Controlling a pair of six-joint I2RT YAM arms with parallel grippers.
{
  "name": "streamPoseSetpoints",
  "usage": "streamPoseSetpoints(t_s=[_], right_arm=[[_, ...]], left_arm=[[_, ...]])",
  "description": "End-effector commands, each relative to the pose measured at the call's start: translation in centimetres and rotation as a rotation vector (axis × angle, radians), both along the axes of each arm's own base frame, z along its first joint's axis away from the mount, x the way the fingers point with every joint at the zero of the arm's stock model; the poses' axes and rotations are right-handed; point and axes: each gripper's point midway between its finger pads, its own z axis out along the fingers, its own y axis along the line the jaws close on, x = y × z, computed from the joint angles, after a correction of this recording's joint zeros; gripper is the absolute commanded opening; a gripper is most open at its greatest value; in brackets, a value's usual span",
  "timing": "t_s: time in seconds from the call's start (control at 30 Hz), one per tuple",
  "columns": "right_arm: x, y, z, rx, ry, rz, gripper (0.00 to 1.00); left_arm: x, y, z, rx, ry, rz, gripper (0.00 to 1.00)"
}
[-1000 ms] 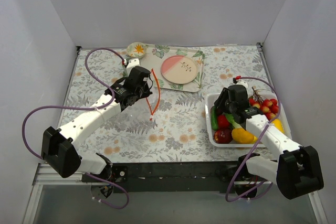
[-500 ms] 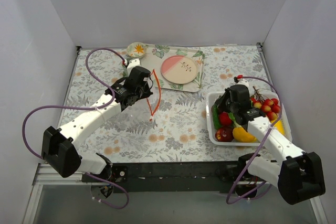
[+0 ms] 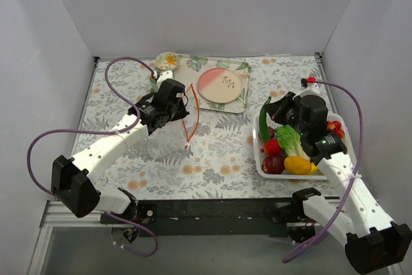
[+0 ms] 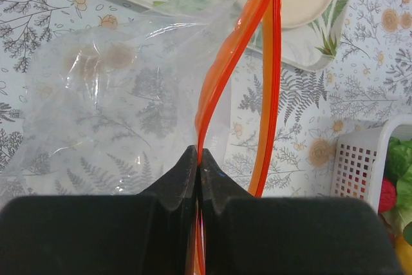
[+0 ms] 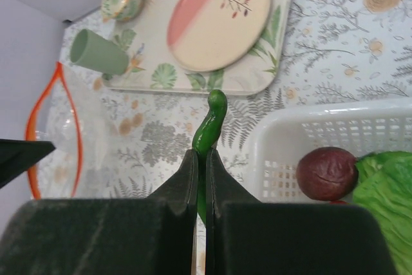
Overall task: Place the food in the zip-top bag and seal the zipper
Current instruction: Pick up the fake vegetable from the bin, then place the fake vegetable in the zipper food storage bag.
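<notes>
The clear zip-top bag (image 4: 109, 107) hangs open over the mat, its red-orange zipper (image 4: 219, 88) split into two strands. My left gripper (image 4: 199, 156) is shut on one zipper strand; from above it (image 3: 181, 109) holds the bag mouth (image 3: 188, 120) up beside the tray. My right gripper (image 5: 201, 154) is shut on a thin green pepper (image 5: 209, 123) and holds it above the basket's left rim; it shows from above too (image 3: 277, 113). Cherries (image 3: 333, 127), a red apple (image 3: 273, 164) and a yellow fruit (image 3: 298, 165) lie in the white basket (image 3: 257, 159).
Green lettuce (image 3: 291, 138) and a dark red fruit (image 5: 327, 172) also lie in the basket. A floral tray (image 3: 248, 88) at the back holds a pink plate (image 3: 219, 85), a small bowl (image 3: 168, 60) and a green cup (image 5: 96, 53).
My right gripper has risen out of the basket with the green pepper in it, uncovering the lettuce. My left gripper has shifted slightly with the bag.
</notes>
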Motion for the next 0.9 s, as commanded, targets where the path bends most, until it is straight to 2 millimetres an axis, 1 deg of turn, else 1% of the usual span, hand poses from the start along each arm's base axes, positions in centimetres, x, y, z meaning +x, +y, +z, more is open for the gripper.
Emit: streamPoseSetpoints(t_s=[0.0, 0.03, 0.1, 0.13, 0.17, 0.2, 0.23, 0.27, 0.3, 0.33, 0.37, 0.4, 0.43, 0.47, 0.5, 0.53, 0.57, 0.6, 0.63, 0.7, 0.73, 0.87], right_arm=[[0.0, 2.6, 6.5, 0.159, -0.132, 0.107, 0.01], [0.3, 3.4, 8.3, 0.222, -0.176, 0.126, 0.01], [0.7, 4.6, 9.5, 0.269, -0.193, 0.16, 0.01], [0.6, 5.8, 10.7, 0.298, -0.223, 0.189, 0.01], [1.0, 6.6, 12.5, 0.327, -0.268, 0.202, 0.01], [1.3, 7.1, 13.4, 0.337, -0.295, 0.191, 0.01], [0.7, 8.7, 14.3, 0.349, -0.312, 0.227, 0.01], [1.1, 9.7, 14.9, 0.355, -0.327, 0.237, 0.01], [1.3, 10.2, 16.5, 0.372, -0.362, 0.23, 0.01], [0.7, 11.7, 17.0, 0.386, -0.37, 0.272, 0.01], [1.5, 12.4, 16.9, 0.389, -0.37, 0.256, 0.01], [1.6, 12.9, 18.0, 0.42, -0.395, 0.253, 0.01], [1.5, 13.9, 18.3, 0.439, -0.398, 0.271, 0.01], [2.0, 14.8, 17.7, 0.442, -0.384, 0.272, 0.01], [2.0, 15.6, 18.2, 0.471, -0.399, 0.271, 0.01], [2.1, 16.2, 18.0, 0.48, -0.397, 0.273, 0.01], [2.6, 17.0, 17.1, 0.481, -0.379, 0.272, 0.01], [2.8, 17.4, 17.0, 0.49, -0.379, 0.264, 0.01], [3.1, 18.5, 16.3, 0.494, -0.369, 0.27, 0.01], [3.2, 19.8, 15.8, 0.497, -0.36, 0.276, 0.01], [3.7, 20.5, 15.1, 0.495, -0.351, 0.275, 0.01], [4.3, 22.2, 13.5, 0.504, -0.321, 0.278, 0.01]], left_arm=[[-0.2, -0.9, 2.1, -0.052, -0.015, -0.021, 0.0], [-0.3, -1.1, 2.3, -0.063, -0.011, -0.025, 0.0], [-0.4, -1.4, 2.6, -0.08, -0.008, -0.033, 0.0], [-0.4, -1.5, 2.6, -0.088, -0.004, -0.037, 0.0], [-0.4, -1.6, 2.7, -0.093, -0.004, -0.04, 0.0], [-0.4, -1.7, 2.6, -0.094, 0.002, -0.042, 0.0], [-0.4, -1.9, 2.6, -0.098, 0.002, -0.043, 0.0], [-0.4, -1.9, 2.7, -0.099, 0.005, -0.045, 0.0], [-0.3, -2.0, 2.7, -0.101, 0.006, -0.045, 0.0], [-0.4, -2.0, 2.7, -0.101, 0.009, -0.044, 0.0], [-0.4, -2.0, 2.7, -0.103, 0.01, -0.044, 0.0], [-0.3, -2.0, 2.7, -0.103, 0.01, -0.042, 0.0], [-0.3, -2.1, 2.7, -0.103, 0.012, -0.043, 0.0], [-0.3, -2.1, 2.7, -0.103, 0.011, -0.041, 0.0], [-0.3, -2.1, 2.8, -0.104, 0.01, -0.041, 0.0], [-0.3, -2.1, 2.7, -0.104, 0.013, -0.041, 0.0], [-0.3, -2.1, 2.8, -0.105, 0.012, -0.041, 0.0], [-0.3, -2.1, 2.8, -0.105, 0.014, -0.042, 0.0], [-0.3, -2.1, 2.8, -0.103, 0.013, -0.042, 0.0], [-0.3, -2.1, 2.8, -0.103, 0.012, -0.038, 0.0], [-0.3, -2.1, 2.9, -0.103, 0.009, -0.04, 0.0], [-0.3, -1.9, 3.0, -0.101, 0.006, -0.037, 0.0]])
